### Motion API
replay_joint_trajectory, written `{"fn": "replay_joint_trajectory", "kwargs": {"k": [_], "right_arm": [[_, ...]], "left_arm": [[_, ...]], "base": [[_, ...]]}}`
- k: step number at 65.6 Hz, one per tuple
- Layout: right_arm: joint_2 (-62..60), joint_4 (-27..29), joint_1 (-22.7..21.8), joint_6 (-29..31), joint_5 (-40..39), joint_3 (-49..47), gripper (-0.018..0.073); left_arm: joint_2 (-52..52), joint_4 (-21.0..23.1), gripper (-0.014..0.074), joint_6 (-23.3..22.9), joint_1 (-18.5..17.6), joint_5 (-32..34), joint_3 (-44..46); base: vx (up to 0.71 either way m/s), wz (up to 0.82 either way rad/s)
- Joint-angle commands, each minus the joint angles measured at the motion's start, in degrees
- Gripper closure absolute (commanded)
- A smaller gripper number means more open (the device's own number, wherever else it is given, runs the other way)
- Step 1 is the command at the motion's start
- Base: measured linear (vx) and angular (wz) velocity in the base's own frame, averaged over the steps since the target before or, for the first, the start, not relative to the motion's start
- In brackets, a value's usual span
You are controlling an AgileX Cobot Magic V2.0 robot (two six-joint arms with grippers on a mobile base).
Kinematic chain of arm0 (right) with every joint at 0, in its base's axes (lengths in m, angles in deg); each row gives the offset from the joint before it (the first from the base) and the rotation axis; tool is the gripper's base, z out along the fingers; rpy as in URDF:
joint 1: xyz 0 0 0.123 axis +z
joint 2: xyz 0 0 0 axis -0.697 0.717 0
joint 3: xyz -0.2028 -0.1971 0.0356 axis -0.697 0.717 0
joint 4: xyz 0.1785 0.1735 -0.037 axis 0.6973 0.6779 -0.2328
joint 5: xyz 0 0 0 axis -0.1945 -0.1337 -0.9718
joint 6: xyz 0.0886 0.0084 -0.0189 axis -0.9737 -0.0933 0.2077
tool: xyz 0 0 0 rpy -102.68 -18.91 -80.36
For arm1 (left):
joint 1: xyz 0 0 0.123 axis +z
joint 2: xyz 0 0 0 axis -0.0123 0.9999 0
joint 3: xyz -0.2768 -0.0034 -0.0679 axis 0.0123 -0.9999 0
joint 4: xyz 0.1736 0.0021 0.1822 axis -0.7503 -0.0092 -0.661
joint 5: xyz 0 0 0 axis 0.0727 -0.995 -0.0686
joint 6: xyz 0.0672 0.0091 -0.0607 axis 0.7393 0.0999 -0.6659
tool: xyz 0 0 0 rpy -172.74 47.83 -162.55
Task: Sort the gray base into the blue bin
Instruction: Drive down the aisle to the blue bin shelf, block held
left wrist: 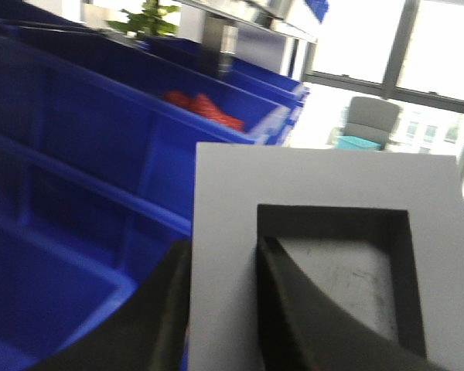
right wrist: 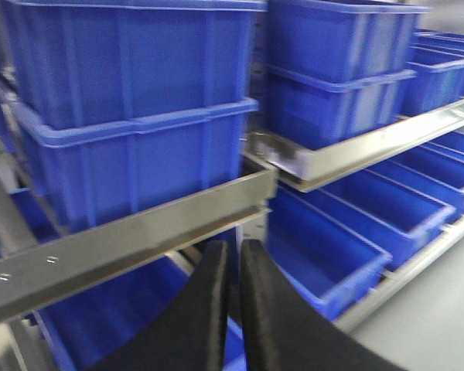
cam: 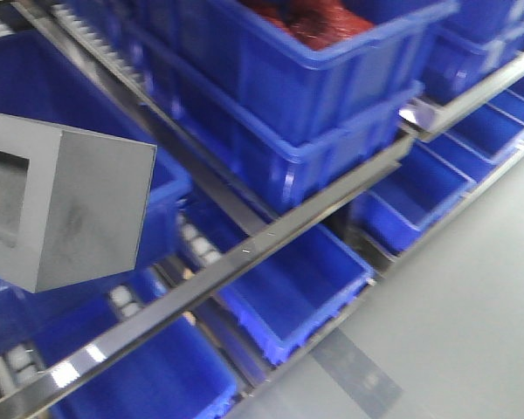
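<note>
Gray and matte, the boxy rectangular base (left wrist: 325,185) sits clamped in my left gripper (left wrist: 224,249). One black finger (left wrist: 158,309) presses its outer wall and the other reaches into the square recess. I hold it in the air just beside a deep bright-blue plastic bin (left wrist: 54,232) on the metal rack (right wrist: 124,239). My right gripper (right wrist: 234,251) has its fingers nearly together, holding nothing.

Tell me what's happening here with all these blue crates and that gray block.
The robot's left hand is gripping the gray base, with one finger inside its square recess and the other outside the wall. The block hangs in the air in front of the shelved blue bins and is not in any of them yet. The right hand is closed and empty, near a metal shelf rail.
</note>
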Motion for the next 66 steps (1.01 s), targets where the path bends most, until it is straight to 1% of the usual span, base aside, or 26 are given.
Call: {"fn": "replay_joint_trajectory", "kwargs": {"k": [1,43,66], "right_arm": [[-0.45,-0.36,-0.23,0.38,-4.25,0.05,0.0564],[-0.45,-0.36,-0.23,0.38,-4.25,0.05,0.0564],[-0.45,-0.36,-0.23,0.38,-4.25,0.05,0.0564]], "left_arm": [[0.00,0.26,0.0439,-0.32,-0.29,6.43,1.83],[0.00,0.26,0.0439,-0.32,-0.29,6.43,1.83],[0.00,0.26,0.0439,-0.32,-0.29,6.43,1.83]], "base": [[0.18,0.69],[0.17,0.67],[0.12,0.46]]}}
